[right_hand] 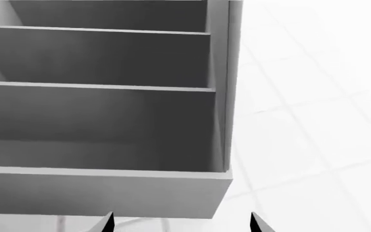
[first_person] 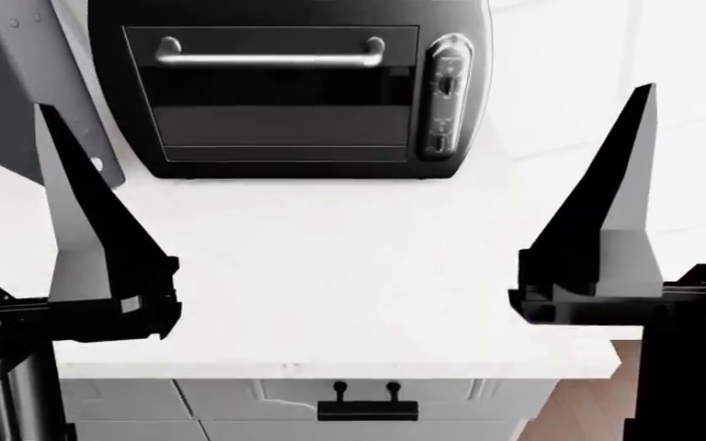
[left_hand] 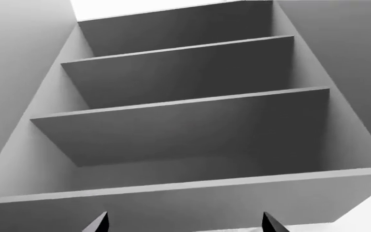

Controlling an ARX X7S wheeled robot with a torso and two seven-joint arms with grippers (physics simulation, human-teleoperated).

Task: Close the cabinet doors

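Seen from the head camera, the left gripper (first_person: 84, 211) and the right gripper (first_person: 605, 216) are raised over the front part of a white counter (first_person: 341, 266), well apart from each other, each showing 1 tall dark finger pointing up; from this angle I cannot tell how their jaws stand. The wrist views answer it: 2 dark fingertips (left_hand: 98, 223) of the left one stand wide apart with nothing between them, and the 2 tips (right_hand: 105, 223) of the right one are spread the same way, also empty. Below both grippers, under the counter's front edge, sits a pale drawer front with a black handle (first_person: 367, 406). Beyond and between the grippers, a black toaster oven (first_person: 291, 87) with a silver bar handle (first_person: 267, 57) stands at the back of the counter, apart from both. Just behind the left gripper's fingertip and to its outer side, a cabinet door (first_person: 16, 83) hangs swung out, a dark grey panel with a small white dot (first_person: 96, 165) near its lower corner, close to the finger though contact cannot be judged. Above each gripper, the wrist cameras look up into the open grey cabinet (left_hand: 192, 183), where 3 shelves (left_hand: 185, 125) show inside; past the right gripper, the cabinet's side wall (right_hand: 227, 87) meets a white tiled wall (right_hand: 314, 96).
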